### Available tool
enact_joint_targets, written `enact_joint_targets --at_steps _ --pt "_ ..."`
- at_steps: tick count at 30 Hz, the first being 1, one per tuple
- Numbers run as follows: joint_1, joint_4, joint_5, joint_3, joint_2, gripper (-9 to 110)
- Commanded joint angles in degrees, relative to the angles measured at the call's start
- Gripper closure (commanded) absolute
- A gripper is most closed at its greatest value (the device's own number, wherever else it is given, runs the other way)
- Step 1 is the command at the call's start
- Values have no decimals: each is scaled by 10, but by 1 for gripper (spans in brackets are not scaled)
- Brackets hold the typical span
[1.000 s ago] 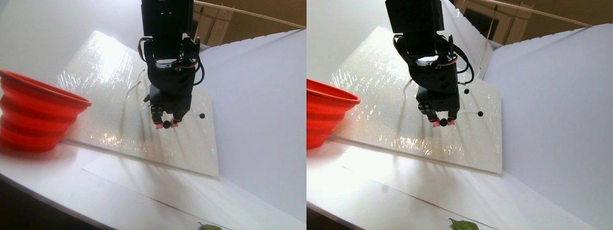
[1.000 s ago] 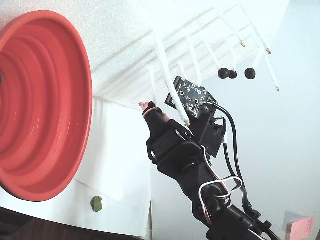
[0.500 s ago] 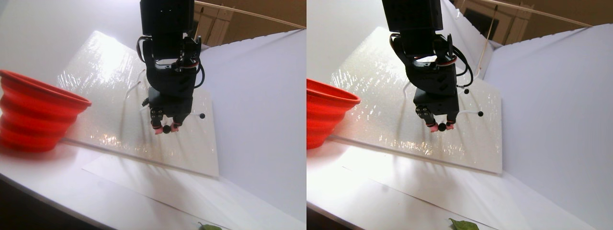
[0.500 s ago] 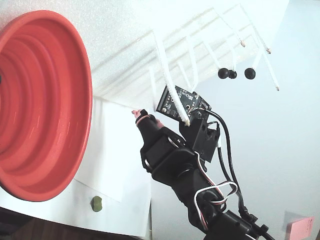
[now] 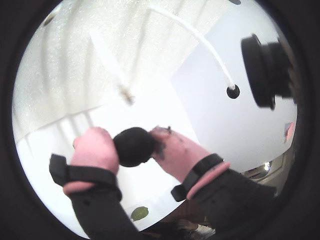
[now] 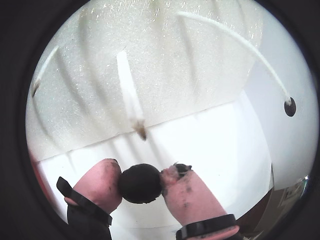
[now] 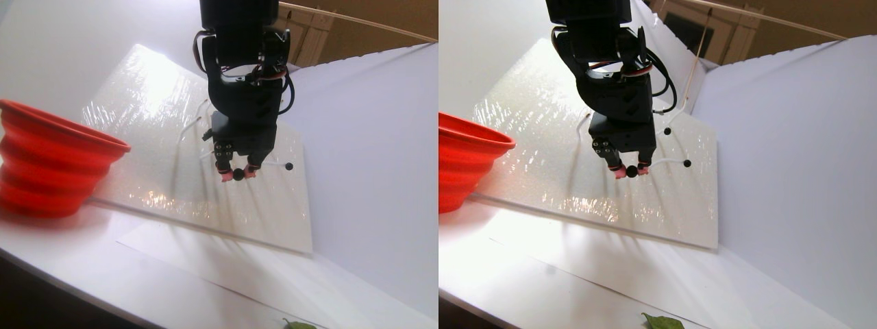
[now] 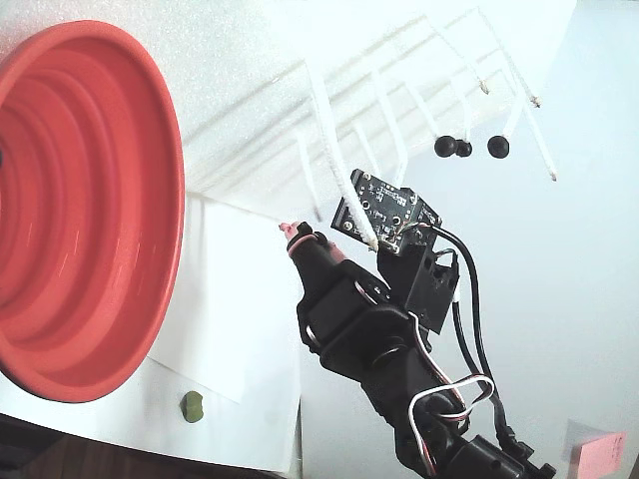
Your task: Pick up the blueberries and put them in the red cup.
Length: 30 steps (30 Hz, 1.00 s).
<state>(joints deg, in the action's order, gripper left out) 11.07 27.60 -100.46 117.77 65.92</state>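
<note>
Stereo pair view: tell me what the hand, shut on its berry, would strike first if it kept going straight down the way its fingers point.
Probably the glittery white foam board beneath the hand, which pinches a small round black blueberry. Nothing else shows in that line; the gap is unclear.

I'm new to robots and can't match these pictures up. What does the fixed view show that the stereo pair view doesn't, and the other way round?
Only the fixed view looks into the red cup, showing its stepped rings, plus three blueberries on white stems and a pink note. Only the stereo pair view shows the gripper pinching a blueberry between pink fingertips. Both show the cup, the arm and a green leaf.
</note>
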Motion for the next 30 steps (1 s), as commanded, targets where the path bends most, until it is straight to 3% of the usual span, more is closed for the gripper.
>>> enact_joint_targets --at_steps 1,30 --pt "13 17 -2 10 89 87" --pt "-84 -17 47 134 223 87"
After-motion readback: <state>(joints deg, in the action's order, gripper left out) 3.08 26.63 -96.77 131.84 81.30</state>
